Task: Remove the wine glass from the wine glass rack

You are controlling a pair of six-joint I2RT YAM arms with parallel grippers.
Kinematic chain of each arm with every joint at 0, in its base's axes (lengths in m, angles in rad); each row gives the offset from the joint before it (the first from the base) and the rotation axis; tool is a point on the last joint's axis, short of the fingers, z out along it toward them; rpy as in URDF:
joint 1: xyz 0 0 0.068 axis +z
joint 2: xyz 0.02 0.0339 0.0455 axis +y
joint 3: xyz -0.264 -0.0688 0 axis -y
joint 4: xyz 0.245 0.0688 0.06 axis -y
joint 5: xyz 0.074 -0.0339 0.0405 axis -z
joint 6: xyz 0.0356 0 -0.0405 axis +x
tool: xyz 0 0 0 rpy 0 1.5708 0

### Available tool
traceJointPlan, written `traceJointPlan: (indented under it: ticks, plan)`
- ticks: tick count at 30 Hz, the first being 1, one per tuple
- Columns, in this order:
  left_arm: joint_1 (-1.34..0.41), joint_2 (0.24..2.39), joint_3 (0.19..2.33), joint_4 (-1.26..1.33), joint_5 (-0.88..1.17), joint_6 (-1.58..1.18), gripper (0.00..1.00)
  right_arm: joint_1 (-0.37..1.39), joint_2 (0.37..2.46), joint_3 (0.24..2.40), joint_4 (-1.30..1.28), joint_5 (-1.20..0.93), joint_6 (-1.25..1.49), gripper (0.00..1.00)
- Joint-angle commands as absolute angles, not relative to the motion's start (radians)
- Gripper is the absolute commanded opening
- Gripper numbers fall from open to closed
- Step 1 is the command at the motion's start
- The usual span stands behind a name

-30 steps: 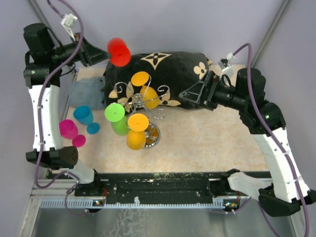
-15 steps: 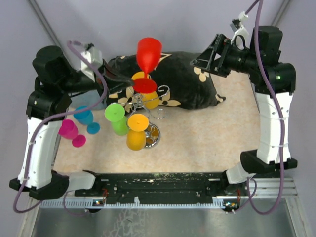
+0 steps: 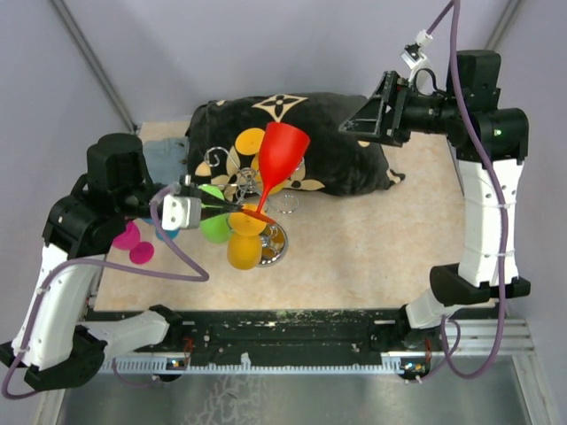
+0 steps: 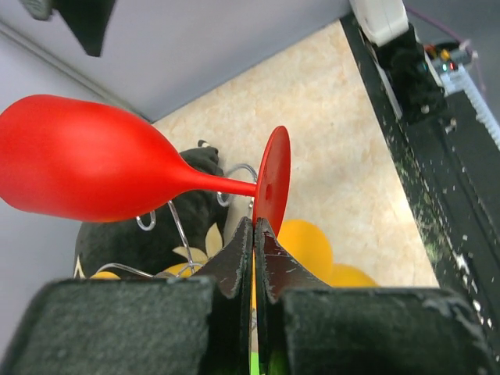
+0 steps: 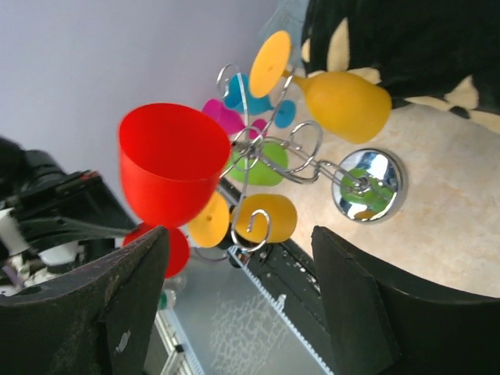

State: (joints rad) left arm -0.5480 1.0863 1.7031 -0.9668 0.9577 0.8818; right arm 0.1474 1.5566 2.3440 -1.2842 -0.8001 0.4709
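My left gripper [image 3: 241, 211] is shut on the rim of the foot of a red wine glass [image 3: 282, 152] and holds it tilted in the air above the front of the silver wire wine glass rack [image 3: 252, 184]. In the left wrist view the fingers [image 4: 234, 262] pinch the foot's edge and the red glass [image 4: 86, 168] lies sideways. Two orange glasses [image 3: 245, 248] and a green glass [image 3: 213, 226] hang on the rack. My right gripper [image 3: 354, 124] is open and empty, raised at the back right. Its view shows the red glass [image 5: 172, 168] and the rack [image 5: 269, 152].
A black flowered cushion [image 3: 337, 150] lies behind the rack. A blue glass [image 3: 164, 232] and a pink glass [image 3: 135, 248] stand on the beige mat at the left, partly behind my left arm. The rack's mirror base [image 3: 273, 246] sits near mid-table. A grey-blue cloth [image 3: 168, 155] lies back left.
My left arm has swung the red glass from the back left to over the rack and drawn it toward the front. My right arm rose to the back right, and is still moving.
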Motion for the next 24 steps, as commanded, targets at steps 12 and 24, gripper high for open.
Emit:
traceJointPlan:
  ticks: [12, 24]
  plan:
    - [-0.560, 1.018, 1.610, -1.299, 1.009, 1.620, 0.00, 0.317, 1.447, 2.223, -1.197, -0.983, 0.507, 0.71]
    - [-0.564, 1.047, 1.616, -1.348, 1.033, 1.770, 0.00, 0.398, 1.419, 2.217, -1.104, -0.997, 0.565, 0.70]
